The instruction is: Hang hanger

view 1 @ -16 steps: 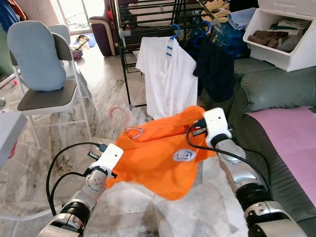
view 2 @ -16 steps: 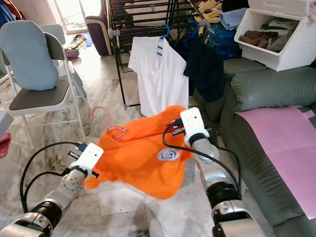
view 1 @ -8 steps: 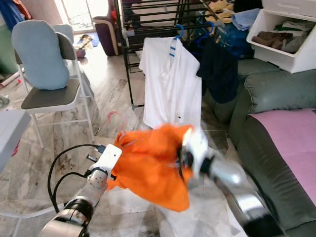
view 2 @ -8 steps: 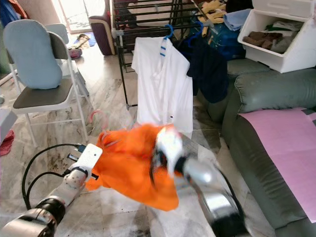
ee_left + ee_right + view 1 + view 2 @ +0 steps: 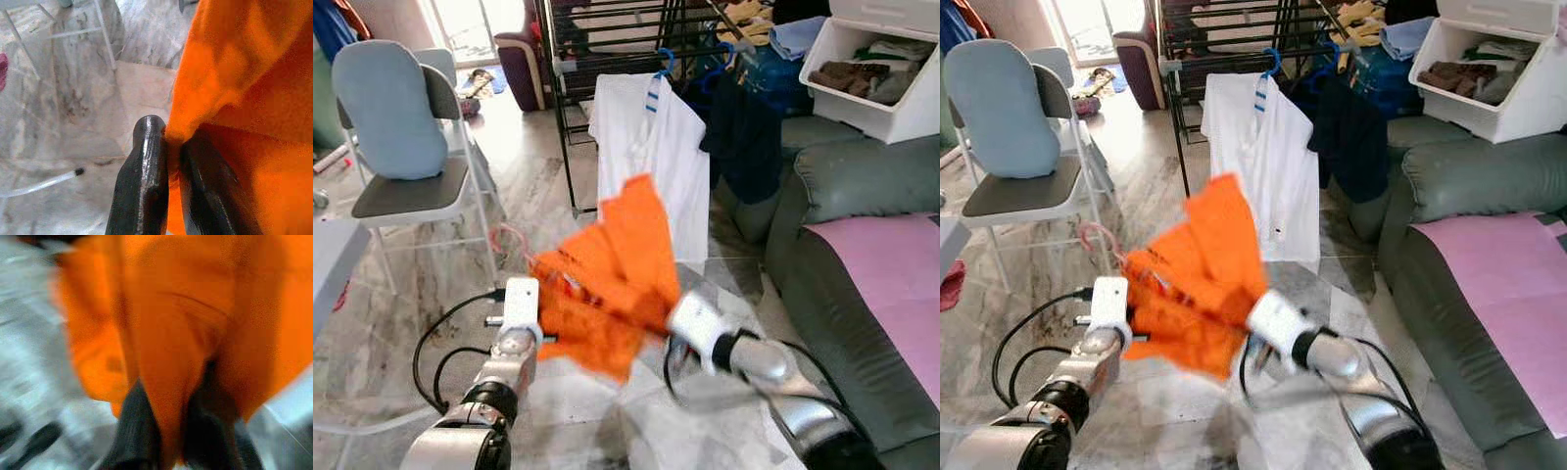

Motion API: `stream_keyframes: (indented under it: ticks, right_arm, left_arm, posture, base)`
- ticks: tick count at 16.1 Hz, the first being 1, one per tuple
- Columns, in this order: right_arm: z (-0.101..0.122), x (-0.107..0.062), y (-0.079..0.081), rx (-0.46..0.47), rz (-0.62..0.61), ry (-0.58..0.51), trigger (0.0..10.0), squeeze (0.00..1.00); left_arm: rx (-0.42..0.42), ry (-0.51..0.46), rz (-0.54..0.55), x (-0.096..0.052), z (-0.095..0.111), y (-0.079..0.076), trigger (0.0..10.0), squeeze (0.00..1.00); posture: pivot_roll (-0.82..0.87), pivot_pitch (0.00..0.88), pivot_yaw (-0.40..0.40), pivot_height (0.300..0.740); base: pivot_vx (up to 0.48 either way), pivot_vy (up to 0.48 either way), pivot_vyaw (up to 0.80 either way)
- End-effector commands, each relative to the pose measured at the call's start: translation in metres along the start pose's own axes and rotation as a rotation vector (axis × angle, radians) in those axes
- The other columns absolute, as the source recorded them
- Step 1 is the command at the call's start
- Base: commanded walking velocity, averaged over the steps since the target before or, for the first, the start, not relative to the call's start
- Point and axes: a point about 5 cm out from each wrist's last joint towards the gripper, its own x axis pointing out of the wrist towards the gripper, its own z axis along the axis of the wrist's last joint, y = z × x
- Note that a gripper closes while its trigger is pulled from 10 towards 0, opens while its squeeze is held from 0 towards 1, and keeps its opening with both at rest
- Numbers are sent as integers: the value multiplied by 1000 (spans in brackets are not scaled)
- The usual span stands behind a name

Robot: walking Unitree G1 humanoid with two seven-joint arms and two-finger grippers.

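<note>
Though bunched, orange shirt (image 5: 607, 284) in both grippers.

Open marble floor (image 5: 538, 186) lies ahead between the folding chair (image 5: 406, 186) on the left and the grey sofa (image 5: 862, 294) on the right. The drying rack (image 5: 607, 49) stands straight ahead, its front blocked by a hanging white shirt (image 5: 651, 162) and a dark garment (image 5: 744, 137). A bunched orange shirt (image 5: 607, 279) fills the near middle.
</note>
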Motion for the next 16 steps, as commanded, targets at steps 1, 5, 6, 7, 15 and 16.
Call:
stream_keyframes:
  ticks: [1,5,6,7,15,16]
  right_arm:
    - [-12,-5,-13,20,-117,61,10000,1000]
    - [-8,-9,-32,10,-323,1,10000,1000]
    - [-7,-8,-34,7,-343,-8,10000,1000]
    - [-6,-9,-40,22,-398,-15,10000,1000]
    - [-20,-1,-48,349,-526,52,10000,1000]
    - [-16,7,-34,231,-408,63,10000,533]
  left_arm:
    - [-92,-56,48,3,20,10,2235,0]
    - [-114,-27,122,3,12,24,745,0]
    - [-113,-25,125,3,11,25,745,0]
    - [-64,-12,119,2,7,28,0,0]
    - [102,-62,104,1,7,34,667,0]
    - [89,-59,107,1,7,34,549,0]
  posture:
    - [-161,0,63,740]
    - [-161,0,63,740]
    - [-161,0,64,740]
    - [-161,0,66,740]
    - [-150,0,73,740]
    - [-151,0,73,740]
  base:
    - [0,0,0]
    - [0,0,0]
    - [0,0,0]
    - [0,0,0]
    - [0,0,0]
    - [0,0,0]
